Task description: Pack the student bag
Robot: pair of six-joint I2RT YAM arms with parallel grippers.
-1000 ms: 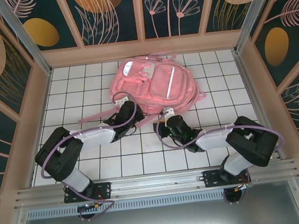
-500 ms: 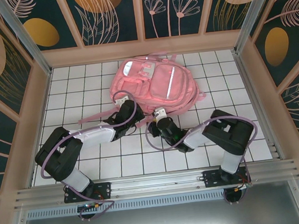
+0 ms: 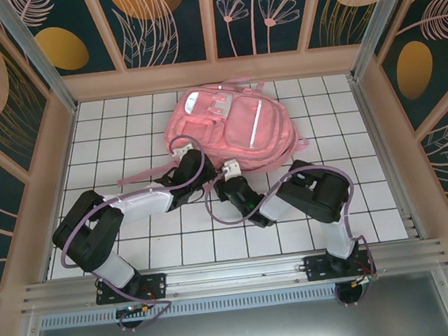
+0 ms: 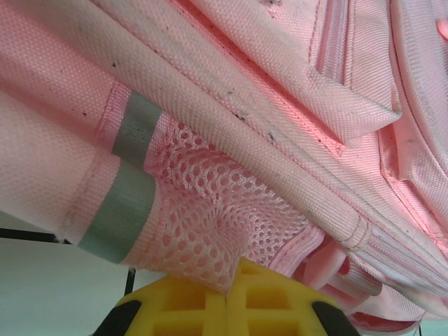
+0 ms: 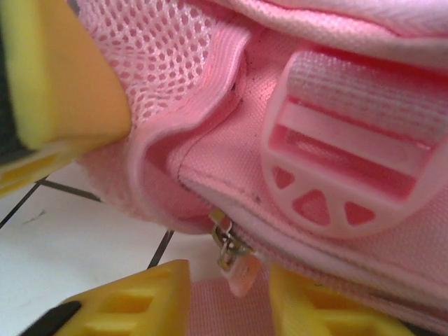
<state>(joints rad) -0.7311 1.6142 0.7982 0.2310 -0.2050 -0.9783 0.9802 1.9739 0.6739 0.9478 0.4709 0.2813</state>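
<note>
Moved: right gripper (image 5: pixel 227 297) swung left, its jaws spread around the zipper pull (image 5: pixel 236 269).
Left gripper (image 4: pixel 227 299): pinching student bag (image 3: pixel 236 127) mesh — likely steadying it.

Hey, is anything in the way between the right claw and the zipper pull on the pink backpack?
Nothing visible. The zipper pull of the student bag hangs in the gap between the yellow fingers of the right claw, which stand apart on either side of it, just above the white table.
</note>
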